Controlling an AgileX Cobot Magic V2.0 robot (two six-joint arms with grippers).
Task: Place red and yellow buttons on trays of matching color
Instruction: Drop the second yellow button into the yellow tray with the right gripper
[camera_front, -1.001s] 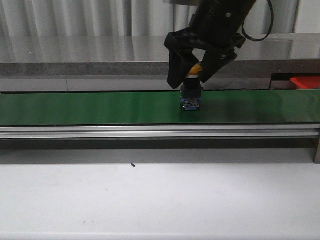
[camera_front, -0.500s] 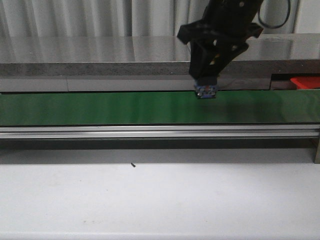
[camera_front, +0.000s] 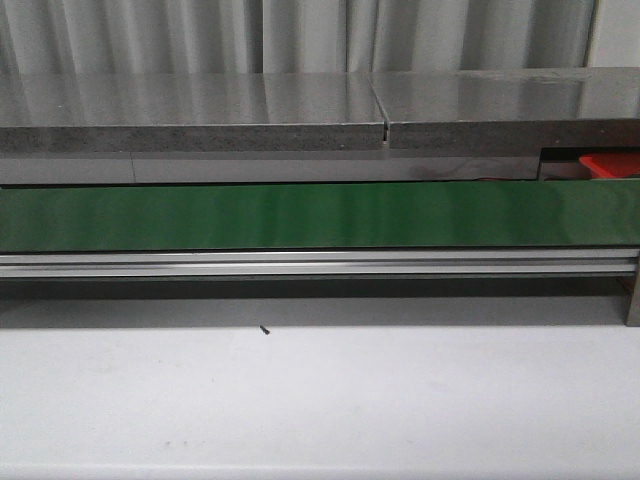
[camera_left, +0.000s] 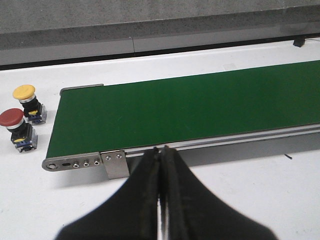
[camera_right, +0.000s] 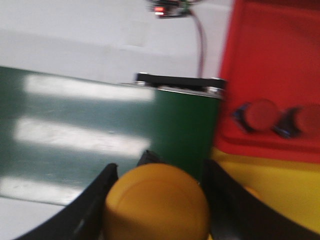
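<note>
My right fingers (camera_right: 156, 200) grip a yellow button (camera_right: 156, 202) above the belt's (camera_right: 100, 130) end, beside the red tray (camera_right: 275, 60). Left fingers (camera_left: 161, 165) pressed together, empty.

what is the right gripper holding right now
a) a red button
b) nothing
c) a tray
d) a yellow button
d) In the right wrist view, the yellow button sits between the fingers of the right gripper, close to the yellow tray and the red tray, which already holds red buttons.
</note>
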